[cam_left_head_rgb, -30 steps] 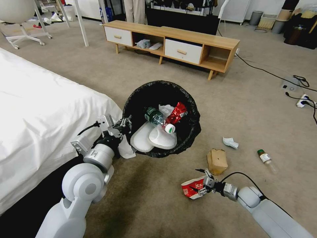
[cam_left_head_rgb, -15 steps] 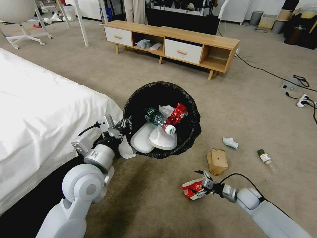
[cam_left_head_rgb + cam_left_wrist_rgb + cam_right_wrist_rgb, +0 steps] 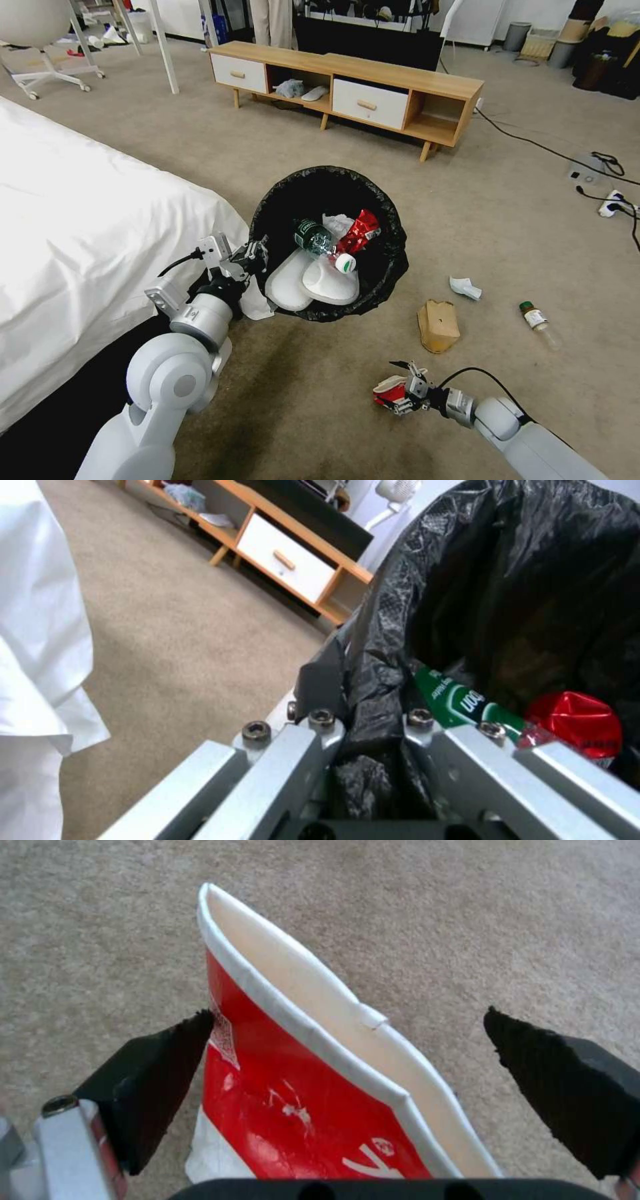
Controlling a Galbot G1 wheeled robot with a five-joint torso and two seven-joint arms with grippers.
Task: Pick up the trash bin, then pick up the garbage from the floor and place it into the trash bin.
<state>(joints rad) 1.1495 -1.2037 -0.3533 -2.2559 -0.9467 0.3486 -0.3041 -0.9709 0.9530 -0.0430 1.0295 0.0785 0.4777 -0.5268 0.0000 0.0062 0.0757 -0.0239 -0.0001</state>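
Left end effector [image 3: 255, 255]: my fingers are clamped on the liner-wrapped rim of the trash bin [image 3: 393, 257], holding it off the floor beside the bed [image 3: 73, 220]
Bin contents: a green-labelled bottle [image 3: 319, 241], a red wrapper [image 3: 357, 232], two white slippers [image 3: 313, 280]
Right end effector [image 3: 403, 392]: low over the carpet [image 3: 507, 227]; fingers spread apart around the flattened red-white paper cup [image 3: 313, 1080]; one pad touches its red side, the other stands clear
Floor: brown paper bag [image 3: 438, 325], white tissue [image 3: 465, 288], second bottle [image 3: 539, 323] lie beyond my right end effector

White rounded arms, silver wrists w/ screws (black cables, black pads)
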